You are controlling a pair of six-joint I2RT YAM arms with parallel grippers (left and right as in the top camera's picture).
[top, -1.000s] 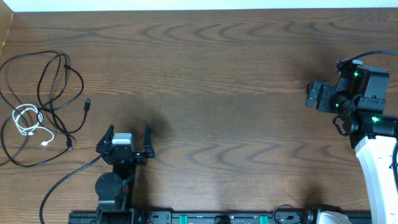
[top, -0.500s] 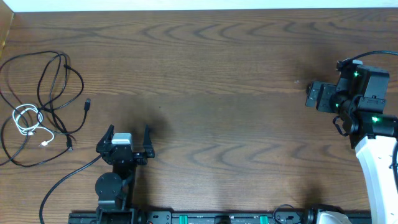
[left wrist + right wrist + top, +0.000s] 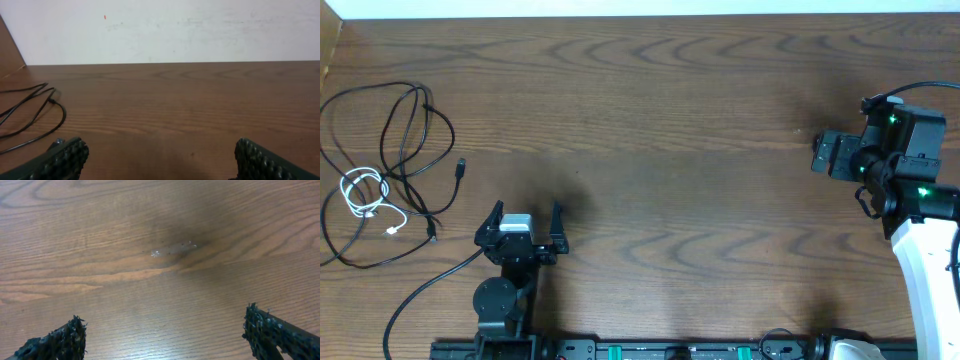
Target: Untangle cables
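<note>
At the table's far left the black cable [image 3: 424, 97] lies in loose loops, one plug end [image 3: 460, 167] pointing inward. The short white cable [image 3: 364, 191] is coiled among those loops and crosses them. My left gripper [image 3: 528, 211] hovers open to the right of the tangle, nothing between its fingers. Its wrist view shows only a bend of the black cable [image 3: 52, 98] at far left, ahead of the open left gripper [image 3: 161, 161]. My right gripper [image 3: 817, 154] is open at the far right, away from the cables; the right wrist view shows the right gripper [image 3: 162, 337] over bare wood.
A thicker black robot wire [image 3: 420, 295] runs from the left gripper's wrist toward the front left corner. A pale wall [image 3: 165, 30] borders the table's far edge. A small whitish scuff [image 3: 172, 249] marks the wood under the right arm. An equipment rail [image 3: 660, 350] lines the front edge.
</note>
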